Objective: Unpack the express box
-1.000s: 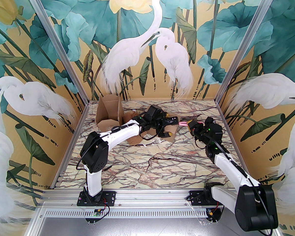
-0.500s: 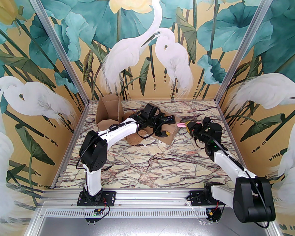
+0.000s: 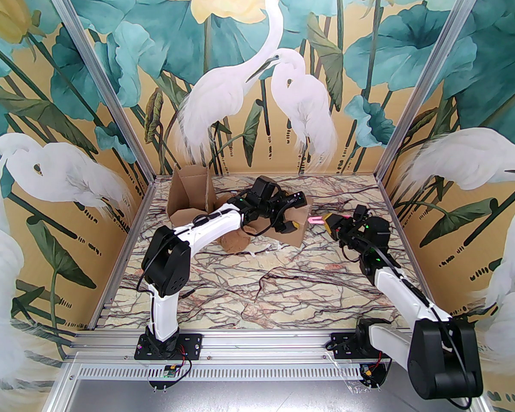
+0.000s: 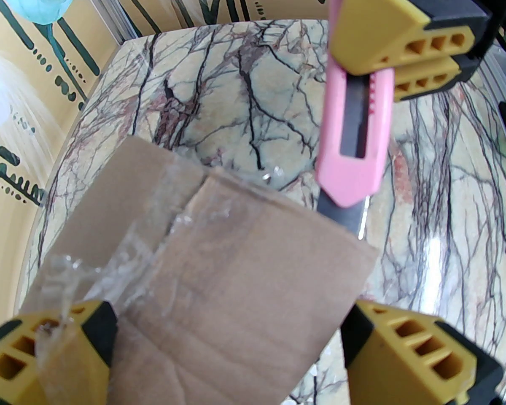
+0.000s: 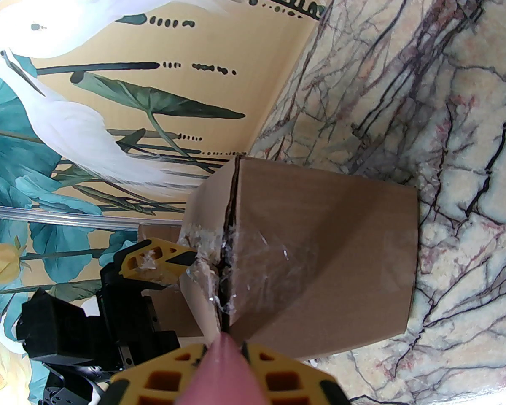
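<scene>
A brown cardboard express box (image 3: 299,232) with a clear-taped centre seam stands tilted at the middle back of the marble table (image 3: 283,290). My left gripper (image 3: 295,213) spans it, one yellow finger (image 4: 46,352) on the torn tape side and the other on the opposite edge, so it is shut on the box (image 4: 219,293). My right gripper (image 3: 329,221) is shut on a pink utility knife (image 3: 315,220). In the left wrist view the knife (image 4: 354,141) points down, its dark blade meeting the box's far edge. From the right wrist, the knife (image 5: 223,369) aims at the split seam of the box (image 5: 320,260).
An open, empty cardboard carton (image 3: 189,195) stands at the back left corner. A brown plush toy (image 3: 236,243) lies on the table under my left forearm. The cage walls close in on three sides.
My left gripper has lifted and turned the box toward the back right. My right gripper, still holding the knife, has shifted slightly and stays just right of the box.
</scene>
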You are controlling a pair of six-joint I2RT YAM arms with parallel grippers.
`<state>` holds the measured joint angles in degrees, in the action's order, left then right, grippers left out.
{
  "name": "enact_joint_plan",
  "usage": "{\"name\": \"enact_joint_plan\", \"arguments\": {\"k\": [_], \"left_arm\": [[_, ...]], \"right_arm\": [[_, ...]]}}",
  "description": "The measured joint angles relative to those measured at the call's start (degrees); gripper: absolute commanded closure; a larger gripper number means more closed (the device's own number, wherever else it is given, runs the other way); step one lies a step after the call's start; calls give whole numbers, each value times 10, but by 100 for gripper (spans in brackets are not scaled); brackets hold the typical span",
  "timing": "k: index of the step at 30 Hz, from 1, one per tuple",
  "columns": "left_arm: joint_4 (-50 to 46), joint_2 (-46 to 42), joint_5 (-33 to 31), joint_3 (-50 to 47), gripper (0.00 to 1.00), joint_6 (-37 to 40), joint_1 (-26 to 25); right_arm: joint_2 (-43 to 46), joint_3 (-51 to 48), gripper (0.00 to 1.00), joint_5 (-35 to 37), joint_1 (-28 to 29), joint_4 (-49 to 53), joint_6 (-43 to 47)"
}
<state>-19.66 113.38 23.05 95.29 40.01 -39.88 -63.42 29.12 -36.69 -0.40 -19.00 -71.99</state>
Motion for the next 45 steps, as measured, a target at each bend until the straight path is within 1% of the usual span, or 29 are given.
{"name": "enact_joint_plan", "arguments": {"k": [5,11,13,16,22,24,25,30,32,35,38,41,45], "left_arm": [[-9,0,7,1,5,-4,-3],[-21,0,1,2,4,-16,-2],[-26,0,-7,2,3,-26,-4],[-31,-2,-19,7,2,-54,-9],[-50,-12,-53,35,0,-131,-11],[-52,-17,-64,49,1,-154,-10],[-55,-18,-71,61,1,-167,-10],[-86,-9,-100,153,1,-232,-1],[-111,13,-111,216,1,-260,12],[-162,70,-116,316,1,-299,40],[-214,127,-112,383,1,-328,73],[-262,160,-101,391,1,-343,102],[-314,176,-83,376,1,-344,120]], "right_arm": [[27,0,100,4,-13,46,10],[87,4,100,6,-96,134,42],[96,17,100,6,-111,155,57],[102,34,100,-1,-111,187,88],[132,37,100,5,-108,308,163],[135,37,100,13,-96,337,173],[136,37,100,20,-82,348,175],[127,24,100,64,17,355,166],[107,24,100,86,54,353,163],[63,34,100,116,91,355,161],[11,62,100,144,118,353,161],[-40,102,100,167,132,353,161],[-93,153,100,205,137,362,166]]}}
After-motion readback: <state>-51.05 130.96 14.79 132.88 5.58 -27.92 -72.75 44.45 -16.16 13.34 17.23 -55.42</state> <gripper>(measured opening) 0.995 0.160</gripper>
